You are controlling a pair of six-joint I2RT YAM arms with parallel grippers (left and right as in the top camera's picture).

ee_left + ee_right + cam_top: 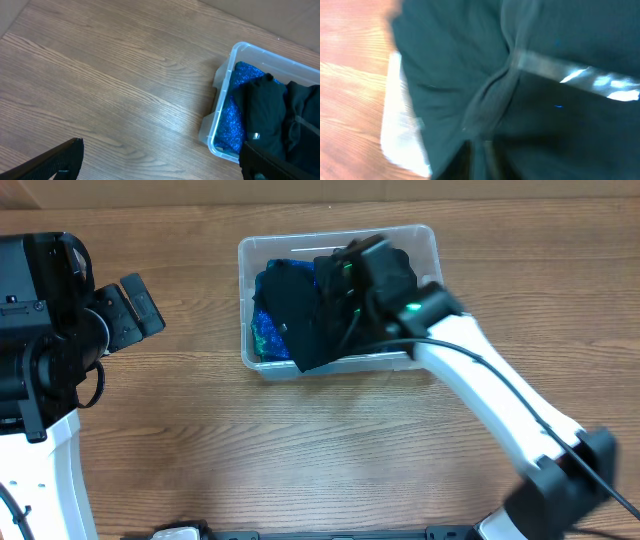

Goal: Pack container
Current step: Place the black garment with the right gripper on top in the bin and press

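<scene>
The clear container (243,280) sits at the back middle of the table; it also shows in the left wrist view (220,115). It holds a blue glittery item (268,330) and a black cloth (305,315) that hangs over its front wall. My right gripper (345,275) is down over the container, and its fingers are nearly shut. In the blurred right wrist view the cloth (470,65) fills the frame and bunches into a pinched fold at my jaws (480,160). My left gripper (160,165) is open and empty, left of the container.
The wooden table (300,450) runs around the container. The left arm's black body (40,330) stands at the far left. The right arm (500,410) reaches in from the front right corner.
</scene>
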